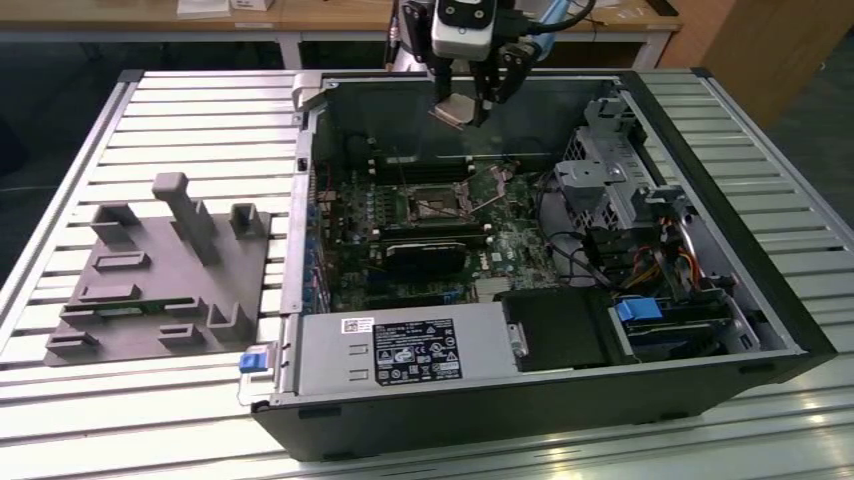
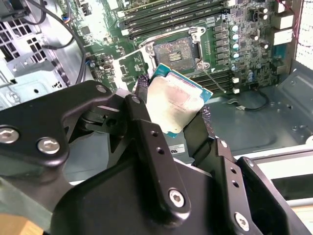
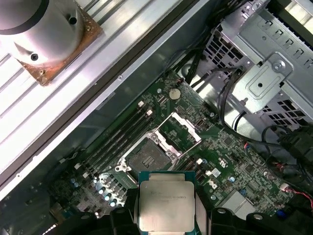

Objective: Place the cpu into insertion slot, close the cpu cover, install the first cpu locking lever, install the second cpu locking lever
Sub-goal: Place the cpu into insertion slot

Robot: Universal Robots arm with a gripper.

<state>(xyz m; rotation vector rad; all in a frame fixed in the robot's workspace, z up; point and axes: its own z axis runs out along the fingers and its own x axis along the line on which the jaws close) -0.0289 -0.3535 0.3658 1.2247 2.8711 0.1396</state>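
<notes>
- The cpu (image 2: 176,103) is pinched by its edges in the tool (image 2: 173,105), pale metal top facing the second wrist camera, its green edge showing past the black fingers (image 2: 142,95).
- In the first wrist view the cpu (image 3: 166,205) sits square between the two finger ends of the tool (image 3: 166,215), which are pressed against opposite sides of it.
- In the exterior view the tool (image 1: 474,100) hangs over the far part of the open case (image 1: 534,400), with the cpu (image 1: 454,110) tilted and in the air, well above the board (image 1: 521,245).
- The socket (image 3: 149,156) lies bare below the cpu, apart from it; nothing is seated in it.
- The cover (image 3: 188,126) is swung up and open beside the socket.
- A thin lever (image 2: 215,81) sticks out loose at one side of the socket (image 2: 173,51).
- In the exterior view the socket (image 1: 438,208) is near the middle of the board.
- The case lies on its side on a slatted metal counter (image 1: 200,110).
- A grey fixture (image 1: 160,270) rests on the counter to the exterior view's left of the case.
</notes>
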